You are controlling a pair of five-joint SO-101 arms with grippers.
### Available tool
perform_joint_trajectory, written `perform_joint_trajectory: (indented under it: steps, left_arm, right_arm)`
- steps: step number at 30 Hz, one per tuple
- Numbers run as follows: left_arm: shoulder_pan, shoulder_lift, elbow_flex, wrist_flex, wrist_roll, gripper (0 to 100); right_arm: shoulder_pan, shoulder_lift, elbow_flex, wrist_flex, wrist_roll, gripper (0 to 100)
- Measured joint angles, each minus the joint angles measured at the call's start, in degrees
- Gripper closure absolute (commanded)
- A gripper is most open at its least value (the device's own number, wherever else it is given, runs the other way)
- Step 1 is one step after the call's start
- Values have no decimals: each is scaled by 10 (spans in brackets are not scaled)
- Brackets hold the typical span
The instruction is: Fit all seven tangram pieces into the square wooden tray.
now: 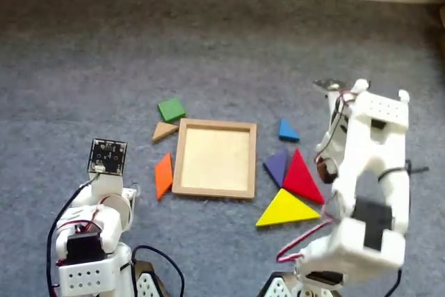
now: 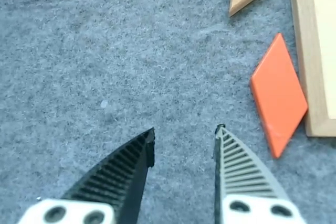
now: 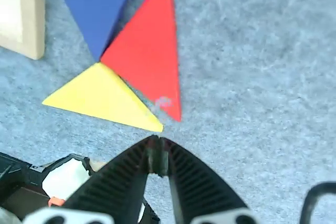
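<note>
The square wooden tray (image 1: pixel 215 126) lies empty in the middle of the grey carpet. By its left side lie a green square (image 1: pixel 171 110), a tan triangle (image 1: pixel 163 131) and an orange parallelogram (image 1: pixel 163 174). On its right are a small blue triangle (image 1: pixel 288 130), a purple triangle (image 1: pixel 277 165), a red triangle (image 1: pixel 300 176) and a yellow triangle (image 1: pixel 285 208). My left gripper (image 2: pixel 185 130) hangs open over bare carpet, short of the orange parallelogram (image 2: pixel 278 95). My right gripper (image 3: pixel 157 141) is shut and empty, just off the yellow triangle (image 3: pixel 100 98) and the red triangle (image 3: pixel 147 51).
The left arm's base stands at the lower left of the high view and the right arm's white body (image 1: pixel 368 193) rises at the right, beside the red and yellow pieces. Open carpet stretches behind the tray up to a pale wall strip.
</note>
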Motion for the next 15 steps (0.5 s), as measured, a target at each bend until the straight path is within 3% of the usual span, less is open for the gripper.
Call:
perform_joint_trajectory:
  steps: [3, 8, 15]
  left_arm:
    - [0, 0, 0, 0, 0, 807]
    - [0, 0, 0, 0, 0, 807]
    - [0, 0, 0, 0, 0, 807]
  right_arm:
    - [-23, -103, 93, -39, 0, 993]
    - [-87, -265, 282, -186, -41, 967]
    - [-155, -352, 422, -264, -109, 627]
